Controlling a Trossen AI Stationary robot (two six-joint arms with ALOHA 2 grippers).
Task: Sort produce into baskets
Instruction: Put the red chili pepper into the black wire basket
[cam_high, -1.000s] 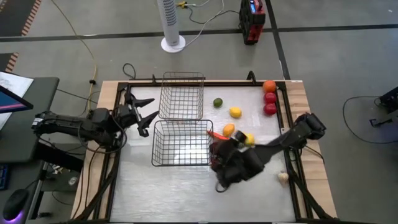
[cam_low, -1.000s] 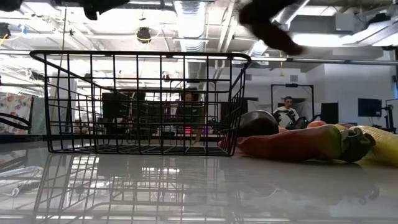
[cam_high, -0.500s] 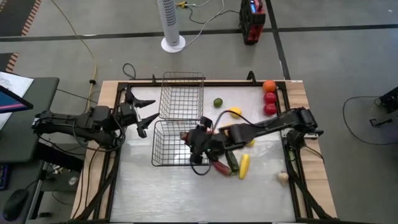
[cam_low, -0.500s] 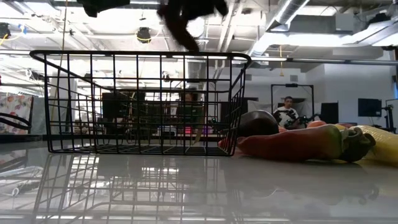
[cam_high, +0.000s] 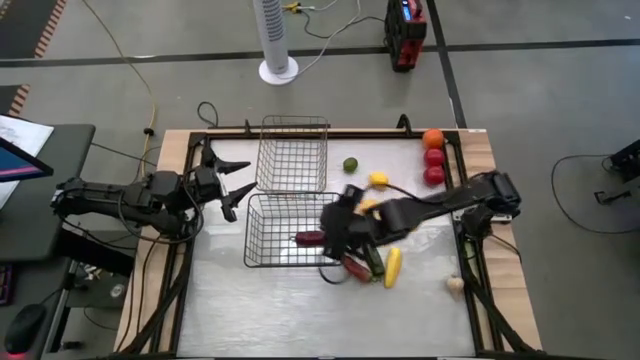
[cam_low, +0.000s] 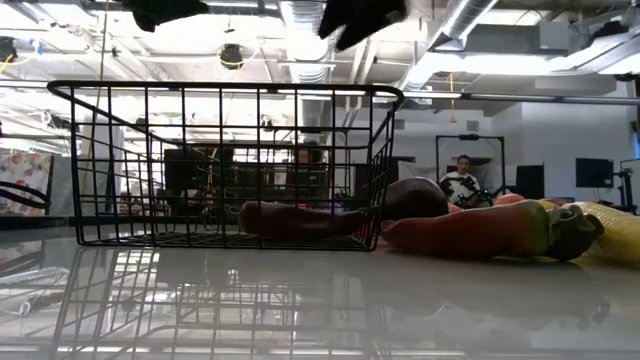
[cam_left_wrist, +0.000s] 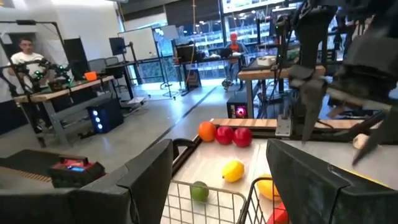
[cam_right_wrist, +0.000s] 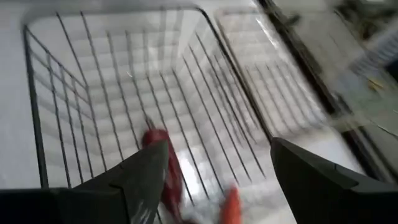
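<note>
A white pedestal fan (cam_high: 277, 40) stands on the grey floor beyond the table's far edge. To its right sits a red and black box (cam_high: 405, 30). A yellow cable (cam_high: 130, 70) trails across the floor at far left. A seated person (cam_low: 461, 181) shows in the room behind.

dark basket (cam_low: 225, 165): wire mesh | table (cam_low: 300, 300): glossy, reflective | produce: smooth plastic

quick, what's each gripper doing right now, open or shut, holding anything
Left gripper: open, empty, beside the silvery wire basket.
Right gripper: open, empty, above the dark wire basket, where a long red piece lies.
</note>
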